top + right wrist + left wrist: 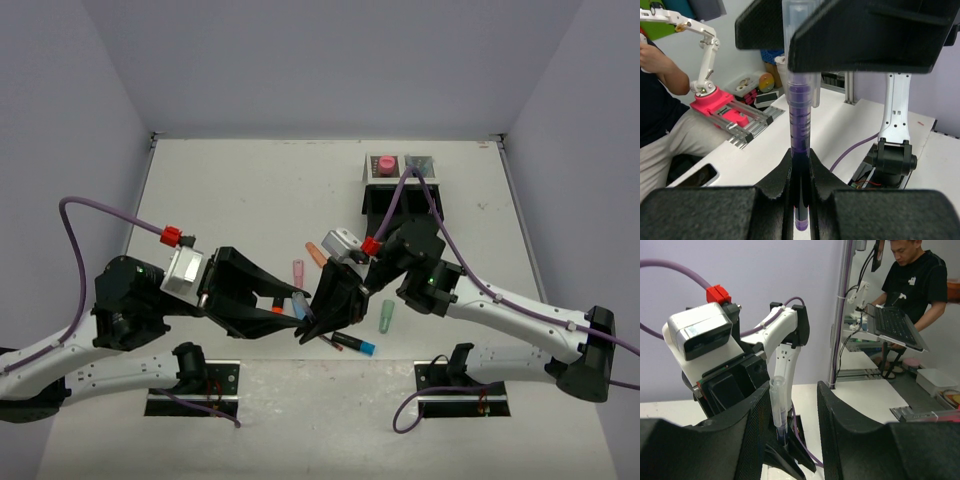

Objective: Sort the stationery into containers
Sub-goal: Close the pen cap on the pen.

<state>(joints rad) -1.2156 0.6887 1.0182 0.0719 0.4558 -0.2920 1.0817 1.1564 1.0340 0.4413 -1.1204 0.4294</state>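
Note:
My right gripper is shut on a thin blue pen with a clear cap, held upright above the table's near middle. My left gripper straddles the pen's capped end. The cap rests against one finger, the other finger stands apart, so the jaws are open. Both grippers meet tip to tip. The black mesh organizer stands at the back right, with a pink glue stick in one rear compartment. Loose stationery lies around: a peach highlighter, an orange one, a mint one.
A dark pen with a blue end and a thin red pen lie just beneath the grippers near the front edge. An orange item shows under my left gripper. White walls close in the table on three sides.

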